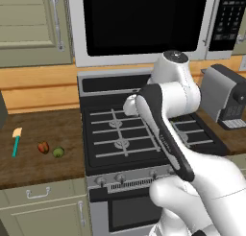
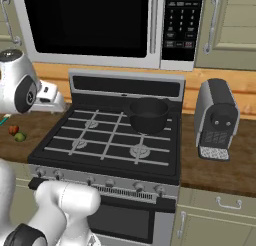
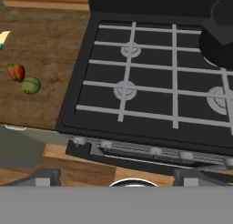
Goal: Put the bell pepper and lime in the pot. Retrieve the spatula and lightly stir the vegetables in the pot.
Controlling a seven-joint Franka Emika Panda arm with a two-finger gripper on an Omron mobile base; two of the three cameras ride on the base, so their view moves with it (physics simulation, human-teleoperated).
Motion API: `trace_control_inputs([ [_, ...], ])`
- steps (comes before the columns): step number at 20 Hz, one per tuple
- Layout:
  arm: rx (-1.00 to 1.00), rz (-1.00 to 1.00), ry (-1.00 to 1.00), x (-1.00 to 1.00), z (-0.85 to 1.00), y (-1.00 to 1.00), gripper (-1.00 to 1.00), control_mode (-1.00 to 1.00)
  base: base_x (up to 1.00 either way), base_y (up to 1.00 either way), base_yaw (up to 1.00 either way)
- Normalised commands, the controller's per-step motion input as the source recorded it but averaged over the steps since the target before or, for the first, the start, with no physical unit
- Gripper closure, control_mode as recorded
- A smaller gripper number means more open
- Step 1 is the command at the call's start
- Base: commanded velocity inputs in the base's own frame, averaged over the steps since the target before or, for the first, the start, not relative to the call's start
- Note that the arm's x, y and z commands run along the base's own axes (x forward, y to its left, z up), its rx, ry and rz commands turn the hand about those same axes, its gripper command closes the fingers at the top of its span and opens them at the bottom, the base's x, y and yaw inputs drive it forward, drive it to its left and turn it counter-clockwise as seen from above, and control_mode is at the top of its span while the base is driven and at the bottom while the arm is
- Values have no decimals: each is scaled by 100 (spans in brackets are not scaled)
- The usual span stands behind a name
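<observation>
On the wooden counter left of the stove lie the red-orange bell pepper (image 1: 43, 147) (image 3: 17, 72) and the round green lime (image 1: 58, 152) (image 3: 31, 85), close together. Just left of them lies the spatula (image 1: 17, 140), teal handle and cream blade; its blade tip (image 3: 3, 38) shows at the hand view's left edge. The black pot (image 2: 148, 115) (image 3: 220, 34) stands on the stove's back right burner. My gripper (image 3: 116, 178) hangs high above the stove's front left, open, fingertips wide apart and nothing between them. It is well off from the vegetables and the pot.
The black gas stove (image 2: 115, 135) has raised grates and a row of knobs along its front. A coffee machine (image 2: 216, 120) stands on the counter to its right. A microwave (image 2: 90, 20) hangs low over the stove. My arm (image 1: 163, 120) hides the pot in the left base view.
</observation>
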Motion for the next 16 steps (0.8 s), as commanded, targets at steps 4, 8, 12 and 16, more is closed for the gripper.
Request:
trace_control_inputs([
  [4,0,15,0,-11,-10,77,-100,-100,0,0,0],
  [8,0,13,0,0,-19,64,-100,-100,0,0,0],
  [12,0,9,0,0,-32,82,-100,-100,0,0,0],
  [16,0,7,0,0,-35,84,-100,-100,0,0,0],
])
